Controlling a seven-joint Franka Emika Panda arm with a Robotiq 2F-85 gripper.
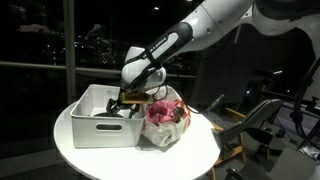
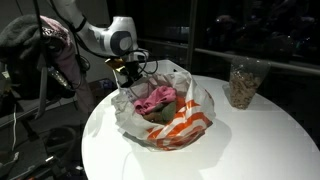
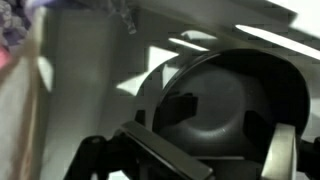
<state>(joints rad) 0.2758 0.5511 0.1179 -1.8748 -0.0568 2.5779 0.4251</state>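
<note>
Wrist view: a dark vessel [image 3: 215,100], round w/ a glossy curved wall, fills about a third of the pic. Pot or bowl, can't tell which. It sits on the pale floor of the white bin [image 1: 85,128]. The gripper [image 3: 190,162] hangs right over it w/ fingers spread wide and nothing between them. No contact that I can make out.

In both exterior views the gripper [image 1: 128,100] [image 2: 130,78] is dipped into the bin from above, on the side next to the plastic bag [image 1: 165,128]. The bin stands near the edge of the round table [image 1: 195,152], touching or just beside the bag. The bag is white w/ orange stripes and crumpled, stuffed w/ pink cloth [image 2: 155,98] and something dark olive. A jar [image 2: 243,85] w/ brownish contents stands well apart, by the opposite table edge.

Handling, as a judgement: the vessel looks like metal or hard plastic, so stiff, not fragile, prob. moderate weight. The sheen suggests a slick surface, and the curved wall gives pads little bite. Best hold is likely the rim, one finger inside and one outside, approached straight down. The bin walls are close, so little room sideways. No handle seen.
</note>
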